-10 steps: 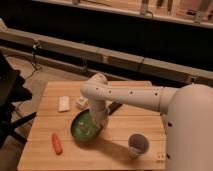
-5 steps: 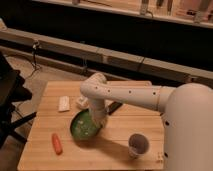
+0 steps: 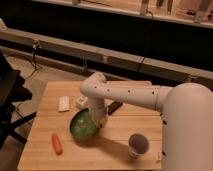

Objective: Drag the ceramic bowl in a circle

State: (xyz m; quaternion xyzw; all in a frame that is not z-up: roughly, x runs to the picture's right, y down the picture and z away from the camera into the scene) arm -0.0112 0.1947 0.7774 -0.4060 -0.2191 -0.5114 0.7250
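Observation:
The green ceramic bowl [image 3: 82, 126] sits on the wooden table [image 3: 45, 105], left of centre, with a speckled lighter-green inside and a dark rim. My white arm reaches in from the right and bends down to it. The gripper [image 3: 101, 123] is at the bowl's right rim, touching or just inside it.
An orange carrot [image 3: 57, 143] lies at the front left of the bowl. A white packet [image 3: 64, 103] and another small white item [image 3: 81, 103] lie behind the bowl. A white cup with a dark inside [image 3: 138, 145] stands at the front right. A dark flat object [image 3: 116, 107] lies behind the arm.
The gripper and the bowl have shifted slightly to the left and toward the back of the table. The other objects have not moved.

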